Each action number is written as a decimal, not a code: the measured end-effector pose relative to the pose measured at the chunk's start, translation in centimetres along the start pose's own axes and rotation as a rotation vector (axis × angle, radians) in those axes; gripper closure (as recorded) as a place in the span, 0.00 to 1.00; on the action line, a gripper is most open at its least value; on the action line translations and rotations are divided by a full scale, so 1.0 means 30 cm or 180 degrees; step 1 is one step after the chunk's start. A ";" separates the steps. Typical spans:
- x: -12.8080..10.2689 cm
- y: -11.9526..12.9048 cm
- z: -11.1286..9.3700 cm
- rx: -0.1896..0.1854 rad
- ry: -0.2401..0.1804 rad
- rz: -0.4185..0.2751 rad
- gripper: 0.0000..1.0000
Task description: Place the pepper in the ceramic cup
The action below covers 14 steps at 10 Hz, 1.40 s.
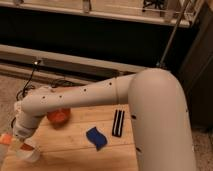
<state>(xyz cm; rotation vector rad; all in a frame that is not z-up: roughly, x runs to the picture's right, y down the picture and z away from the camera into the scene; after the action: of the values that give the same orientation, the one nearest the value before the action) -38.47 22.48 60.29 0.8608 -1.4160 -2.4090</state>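
The ceramic cup [29, 153] is small, plain and white, and stands at the front left corner of the wooden table [75, 150]. My gripper [21, 141] is at the end of the white arm [75, 97], well above the cup's left rim. A small orange piece [24, 146], possibly the pepper, shows between the gripper and the cup's rim. I cannot tell whether it is held or lies in the cup.
An orange-red round object [59, 117] sits behind the arm, partly hidden. A blue wavy sponge [96, 138] lies mid-table, and a black striped object [118, 123] lies to its right. Another orange item [4, 140] shows at the left edge. Cables [30, 85] lie on the floor beyond.
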 end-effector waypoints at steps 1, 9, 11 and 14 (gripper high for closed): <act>0.008 -0.004 0.010 0.0029 0.0050 -0.0073 1.00; 0.011 0.032 0.034 0.0051 0.0255 -0.0313 1.00; 0.013 0.037 0.053 0.0072 0.0262 -0.0355 1.00; 0.014 0.024 0.074 0.0192 0.0332 -0.0445 1.00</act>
<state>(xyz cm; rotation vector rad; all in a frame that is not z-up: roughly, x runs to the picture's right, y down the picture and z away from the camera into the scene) -40.17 23.54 61.57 1.1179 -1.4405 -2.3912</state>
